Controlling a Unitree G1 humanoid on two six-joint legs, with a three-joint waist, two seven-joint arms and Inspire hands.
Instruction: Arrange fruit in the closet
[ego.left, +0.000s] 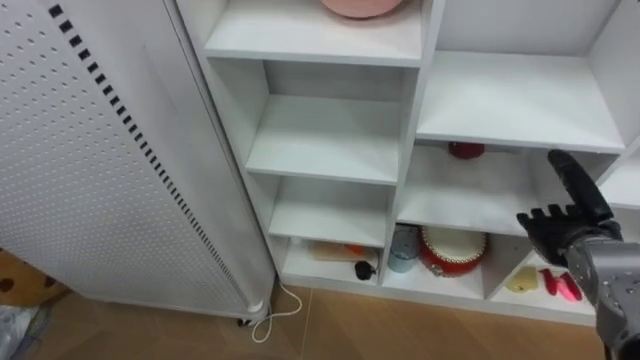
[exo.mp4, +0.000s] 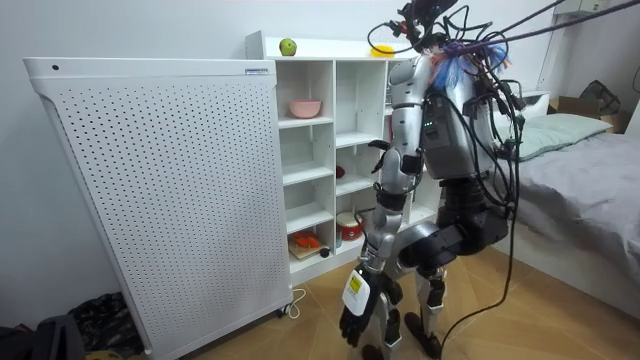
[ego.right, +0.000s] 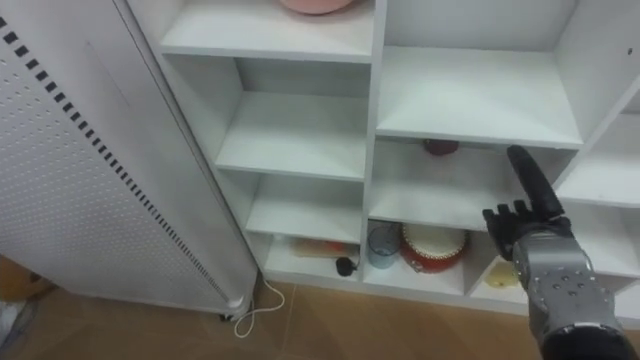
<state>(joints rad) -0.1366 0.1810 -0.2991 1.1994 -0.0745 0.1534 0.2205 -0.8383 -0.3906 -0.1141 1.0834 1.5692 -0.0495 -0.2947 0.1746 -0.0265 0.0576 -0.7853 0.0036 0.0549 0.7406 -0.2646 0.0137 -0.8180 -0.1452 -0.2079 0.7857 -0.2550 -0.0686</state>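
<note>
Right hand (ego.left: 568, 238) is up before the closet (ego.left: 330, 140), at its lower shelves, fingers apart, holding nothing, prob. ready to reach the red fruit (ego.left: 466, 150) deep in the mid compartment. Green apple (exo.mp4: 288, 47) sits on closet top. Left hand (exo.mp4: 356, 318) hangs low; its grip is open.
</note>
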